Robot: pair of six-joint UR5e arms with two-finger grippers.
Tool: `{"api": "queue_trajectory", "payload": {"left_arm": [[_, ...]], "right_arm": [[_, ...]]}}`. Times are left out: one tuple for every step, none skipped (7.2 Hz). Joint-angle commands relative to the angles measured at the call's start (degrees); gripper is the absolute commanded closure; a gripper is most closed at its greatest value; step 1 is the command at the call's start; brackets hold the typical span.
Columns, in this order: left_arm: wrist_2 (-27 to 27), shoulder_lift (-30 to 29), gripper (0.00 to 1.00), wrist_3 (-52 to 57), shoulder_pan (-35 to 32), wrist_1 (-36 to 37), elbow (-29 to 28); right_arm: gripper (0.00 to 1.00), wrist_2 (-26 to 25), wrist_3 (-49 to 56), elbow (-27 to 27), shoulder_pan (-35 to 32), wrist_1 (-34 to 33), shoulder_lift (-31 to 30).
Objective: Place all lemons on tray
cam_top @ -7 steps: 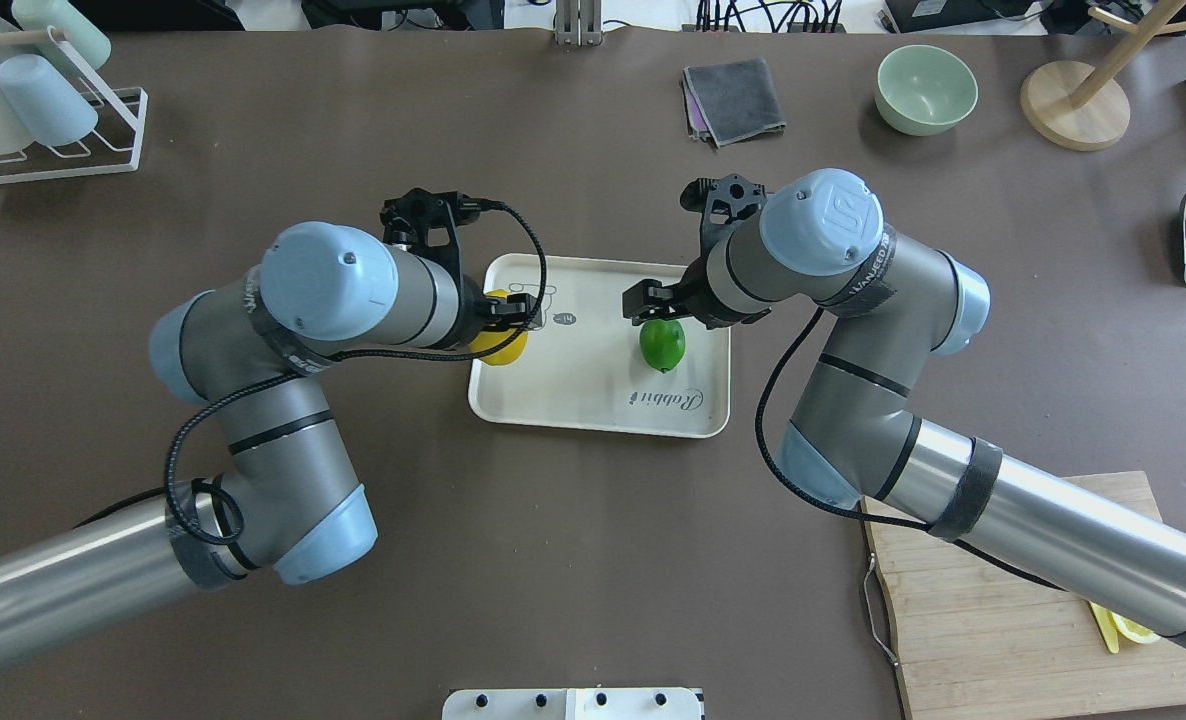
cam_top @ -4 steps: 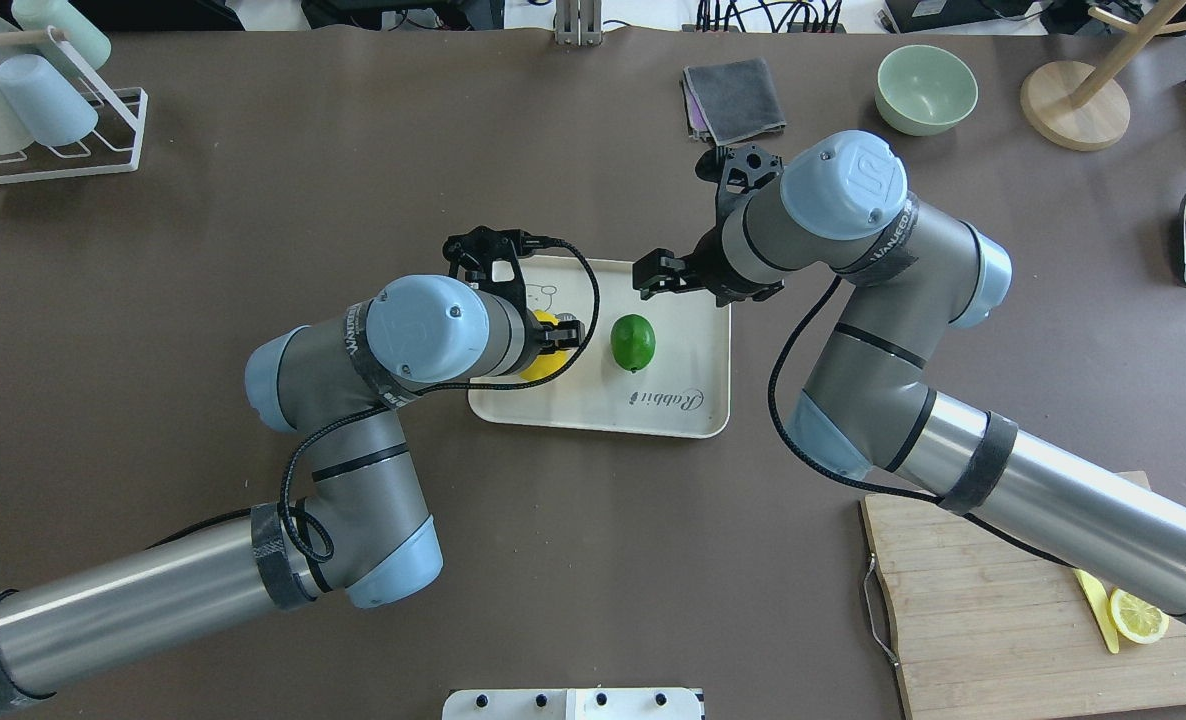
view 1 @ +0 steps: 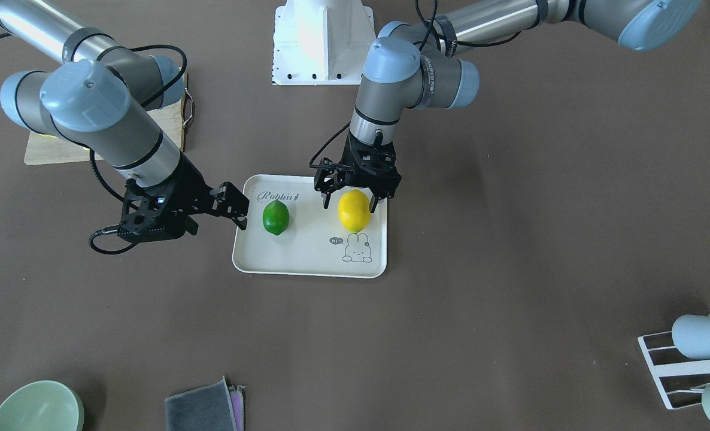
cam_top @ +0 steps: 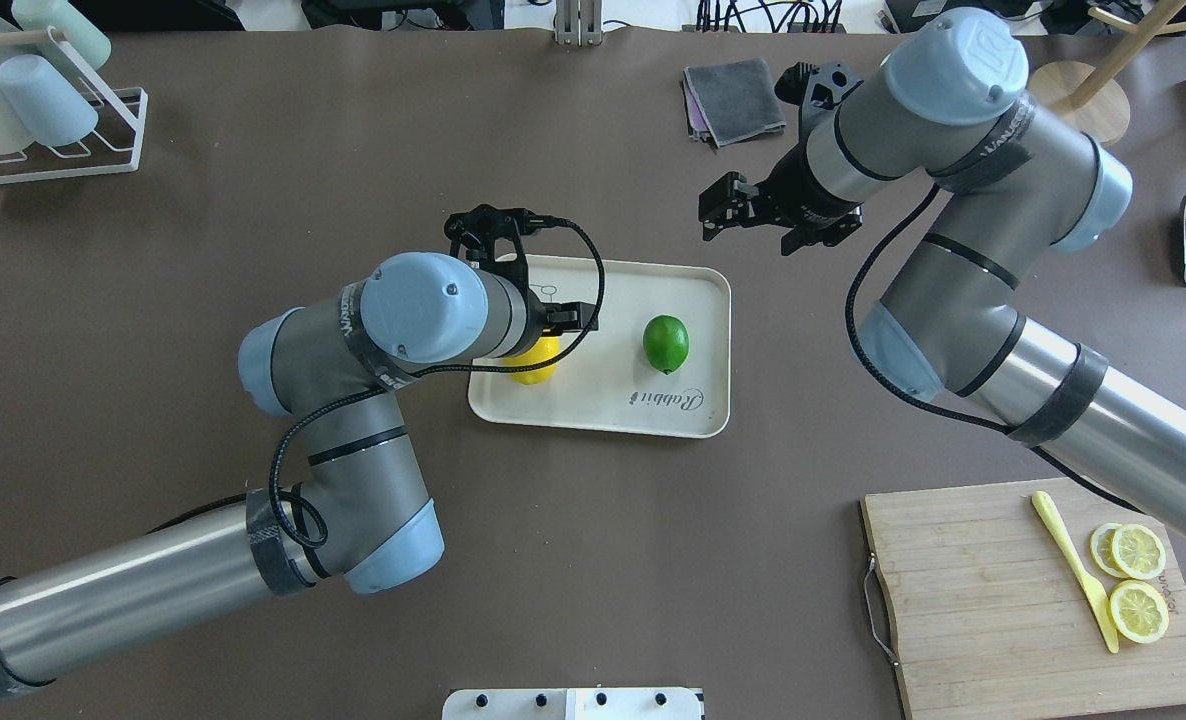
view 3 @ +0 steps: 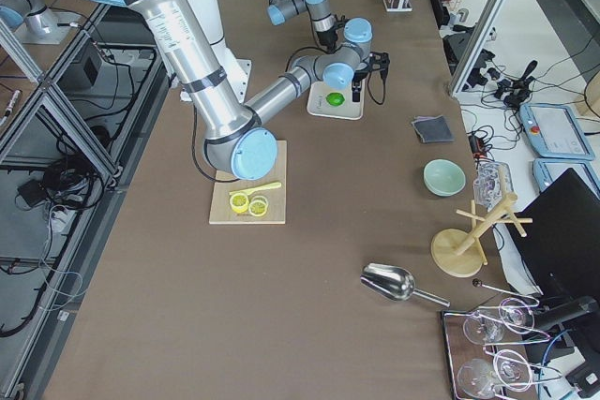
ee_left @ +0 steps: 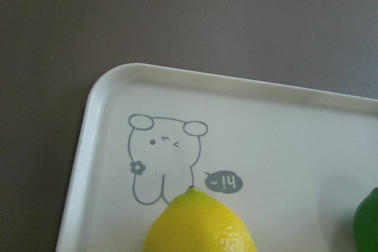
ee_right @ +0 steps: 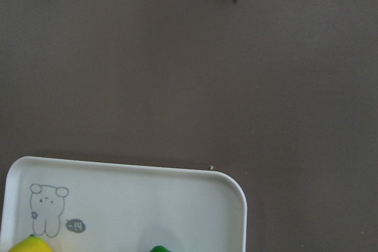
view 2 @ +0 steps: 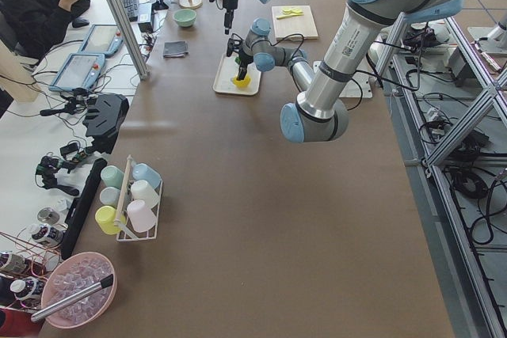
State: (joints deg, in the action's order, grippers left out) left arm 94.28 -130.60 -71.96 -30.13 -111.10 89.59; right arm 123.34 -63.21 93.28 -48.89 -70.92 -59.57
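Both lemons lay on the tray (cam_top: pixel 603 400).

1. The yellow lemon (view 1: pixel 354 211) rested at the bunny end. Its long axis ran across the tray's short side, toward and away from the robot. The far tip pointed at the bunny drawing (view 1: pixel 358 248).
2. The left gripper (view 1: pixel 349 202) stood directly over this lemon, its jaws spread and straddling the end nearer the robot. One finger (view 1: pixel 325 200) showed a gap to the fruit. The other sat at the fruit's edge, and contact there could not be resolved.
3. The green lemon (cam_top: pixel 665 343) rested near the "Rabbit" script with its long axis parallel to the yellow one's.
4. The right gripper (cam_top: pixel 718 210) was spread, held nothing and was raised. It stood off the tray beyond its side edge, close to the green lemon.
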Motion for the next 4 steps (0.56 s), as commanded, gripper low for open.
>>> {"api": "queue_trajectory", "payload": {"left_arm": [[7.02,1.74,0.02,7.59,-9.54,10.33,9.07],[11.93,4.54,0.02,12.15,-16.12,10.64,11.02],[15.19,9.78,0.02,20.29,-20.8,8.55,14.96],[15.84,15.32,0.02,25.68,-26.15,8.1,17.0]], "right_arm": [[0.0,2.51,20.21,4.26,-7.06,-1.23,-7.8],[0.0,7.13,23.1,4.45,-12.23,-1.15,-11.06],[0.0,13.35,25.74,4.37,-18.03,-0.97,-13.62],[0.0,14.8,27.25,4.8,-21.83,-0.19,-17.82]]}}
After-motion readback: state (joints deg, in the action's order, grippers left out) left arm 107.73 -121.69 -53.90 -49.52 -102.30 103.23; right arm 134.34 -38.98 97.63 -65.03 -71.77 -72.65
